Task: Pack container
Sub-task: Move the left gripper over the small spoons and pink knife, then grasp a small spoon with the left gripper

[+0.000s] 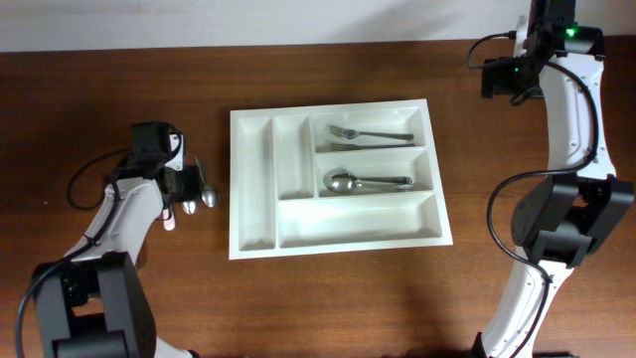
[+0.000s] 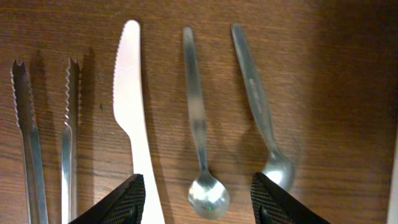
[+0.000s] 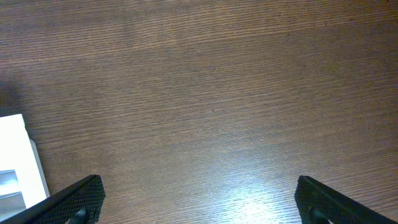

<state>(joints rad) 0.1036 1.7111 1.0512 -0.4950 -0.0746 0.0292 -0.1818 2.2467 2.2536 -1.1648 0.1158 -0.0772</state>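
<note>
The white five-compartment container [image 1: 254, 179] lies mid-table. A fork [image 1: 370, 133] lies in its top long compartment, with a second utensil below it. A spoon [image 1: 363, 181] lies in the middle one. My left gripper [image 2: 199, 202] is open, low over loose cutlery left of the container: tongs [image 2: 37, 143], a white plastic knife [image 2: 134, 112], a small spoon [image 2: 202, 162] between the fingers, and a larger spoon [image 2: 261, 112]. My right gripper [image 3: 199, 202] is open and empty over bare wood at the far right; the container's corner [image 3: 15, 155] shows at its left.
The loose cutlery lies in a row beside the left arm [image 1: 189, 194]. The right arm's base [image 1: 561, 224] stands to the right of the container. The table's far edge meets a pale wall [image 1: 298, 20].
</note>
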